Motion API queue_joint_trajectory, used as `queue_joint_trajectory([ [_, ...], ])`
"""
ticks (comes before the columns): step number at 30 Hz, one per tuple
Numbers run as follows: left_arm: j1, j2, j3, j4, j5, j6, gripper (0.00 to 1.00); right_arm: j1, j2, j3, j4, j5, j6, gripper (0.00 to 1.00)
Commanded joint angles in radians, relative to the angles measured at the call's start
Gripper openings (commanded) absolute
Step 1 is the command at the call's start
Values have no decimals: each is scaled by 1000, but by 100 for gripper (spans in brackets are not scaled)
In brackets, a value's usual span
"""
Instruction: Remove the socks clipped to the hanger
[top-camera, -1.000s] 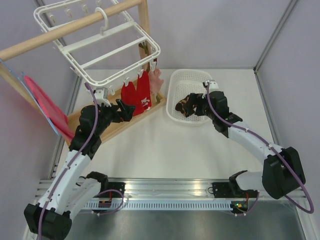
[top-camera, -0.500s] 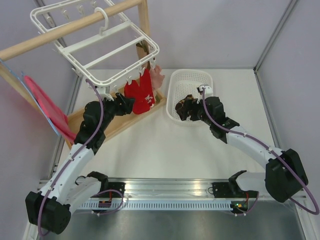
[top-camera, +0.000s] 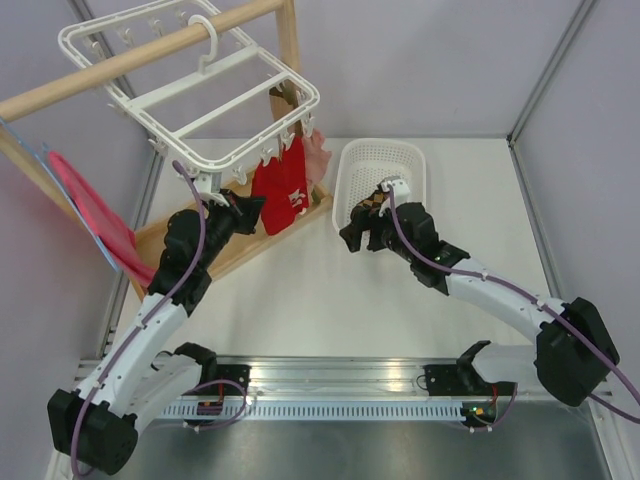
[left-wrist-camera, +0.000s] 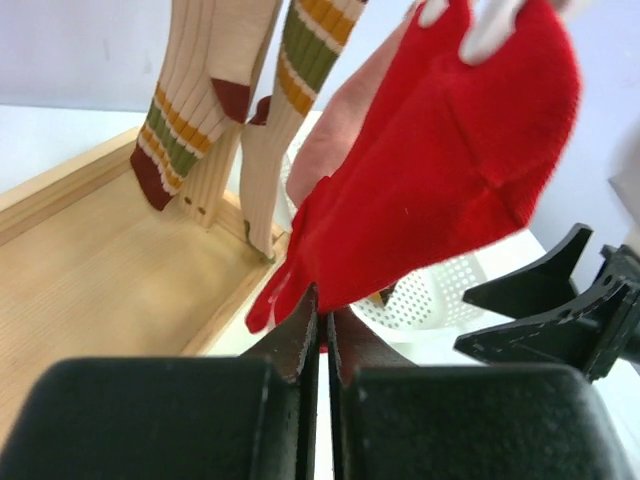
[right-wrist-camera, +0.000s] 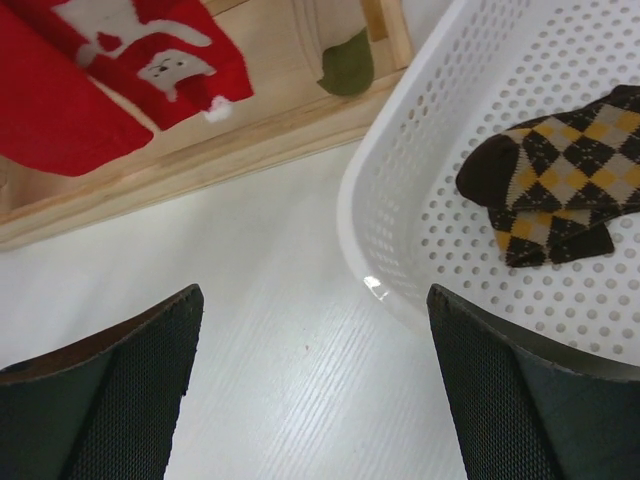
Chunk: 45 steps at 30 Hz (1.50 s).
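Slippage is the first worry: the left gripper (left-wrist-camera: 320, 325), jaws pressed almost flat together, seems to pinch only the lowest hem of the red sock (left-wrist-camera: 440, 190), though I cannot tell how much cloth is really caught; so thin a bite on soft, fuzzy knit may slide off under a pull; if the white plastic clip (left-wrist-camera: 490, 30) at the top right of the wrist view holds hard, the sock would stretch, and the hanger (top-camera: 190, 95), a light barred frame at the upper left of the overhead view, could swing on its hook; the pale pink sock (left-wrist-camera: 335, 140) lies just behind and might be dragged along.

Ribbed cream socks (left-wrist-camera: 200, 90) with striped bands hang at the upper left over the smooth wooden rack (left-wrist-camera: 90, 260); the right gripper (right-wrist-camera: 315, 390) stands wide and empty beside the perforated white basket (right-wrist-camera: 420, 200), where the diamond-checkered sock (right-wrist-camera: 555, 170) lies flat.
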Motion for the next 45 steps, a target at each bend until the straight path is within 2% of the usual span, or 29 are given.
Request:
queue_joint_trajectory([
  [1,-20,-59,-7,39,30,-31,2,56,-40,-13,80,65,-23,96],
  [6,-36,-103,7,-39,8,-44,2,125,-88,-52,198,70,-13,96],
  [12,-43,-118,5,-53,21,-74,2,241,-85,-46,312,111,-26,96],
  [23,-48,-121,10,-54,68,-90,2,460,110,85,411,255,-103,95],
  [41,-53,-133,4,-50,105,-130,2,493,383,326,451,350,-157,95],
  [44,-53,-141,2,-47,111,-132,2,494,409,330,456,398,-151,93],
  [45,-53,-145,1,-47,111,-132,2,496,418,330,456,412,-151,90],
])
